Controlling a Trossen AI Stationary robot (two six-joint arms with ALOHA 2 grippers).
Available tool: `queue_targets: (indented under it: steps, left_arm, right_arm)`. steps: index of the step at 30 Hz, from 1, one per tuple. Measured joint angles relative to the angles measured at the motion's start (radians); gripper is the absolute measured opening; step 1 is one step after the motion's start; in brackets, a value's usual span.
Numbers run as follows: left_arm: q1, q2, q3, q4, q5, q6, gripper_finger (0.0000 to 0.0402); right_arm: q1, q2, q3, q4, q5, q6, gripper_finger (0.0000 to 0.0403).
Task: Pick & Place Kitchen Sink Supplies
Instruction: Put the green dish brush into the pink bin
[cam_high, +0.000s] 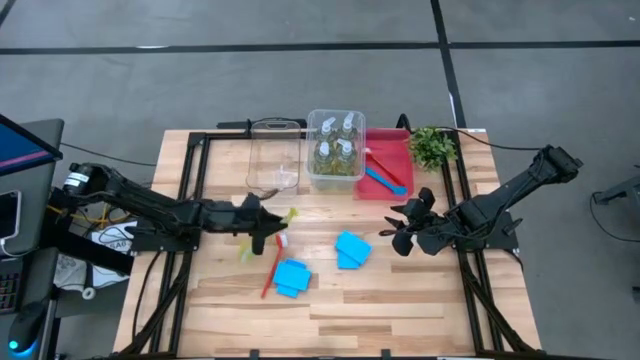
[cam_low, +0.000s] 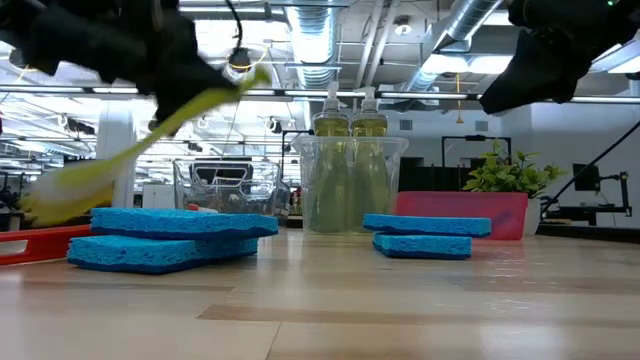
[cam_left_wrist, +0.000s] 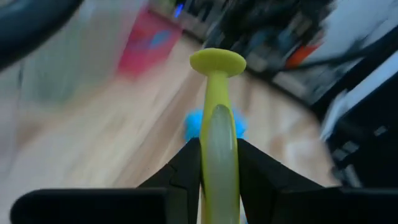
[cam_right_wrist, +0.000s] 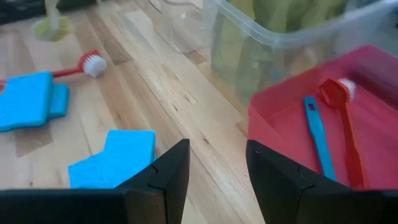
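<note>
The left pincer (cam_high: 262, 232) is being kept closed on the handle of a yellow-green brush (cam_left_wrist: 219, 124), which is being held lifted above the bench (cam_high: 400, 300), near its middle; in the low view the brush is seen tilted in the air. The right pincer (cam_high: 402, 232) is being held over the bench near the red bin (cam_high: 385, 145), its fingers (cam_right_wrist: 168, 174) standing apart with nothing between them.

Four small clear bottles (cam_high: 337, 150) of yellow-green liquid are being kept upright in a clear bin (cam_high: 335, 180) at the far side of the bench. Just beside it, another clear bin (cam_high: 275, 150) is standing; nothing is in it. In the red bin a blue brush (cam_right_wrist: 318, 134) and a red brush (cam_right_wrist: 345, 137) are lying side by side. A small green plant (cam_high: 432, 147) is standing next to this bin.

A second red brush (cam_high: 270, 270) is lying on the bench beside a pair of stacked blue sponges (cam_high: 291, 277). Another pair of blue sponges (cam_high: 352, 249) is lying near the middle, between the two pincers.
</note>
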Motion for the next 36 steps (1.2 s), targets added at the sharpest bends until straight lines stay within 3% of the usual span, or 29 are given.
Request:
queue_targets:
  steps: [8,20,31,36]
  left_arm:
    - [0.013,-0.116,0.001,0.204,0.000,0.194,0.0084]
    - [0.047,-0.008,0.002,0.543,0.120,0.353,0.0085]
    - [0.047,0.121,0.002,0.670,0.123,0.357,0.0085]
    - [0.047,0.181,0.022,0.721,0.179,0.357,0.0086]
  right_arm:
    - [0.000,0.019,0.000,0.228,0.001,-0.256,0.0141]
    - [-0.073,0.251,0.000,0.694,-0.009,-0.619,0.0127]
    - [-0.237,0.465,0.000,1.114,-0.303,-0.793,0.0121]
    - [-0.289,0.537,0.003,1.261,-0.389,-0.812,0.0120]
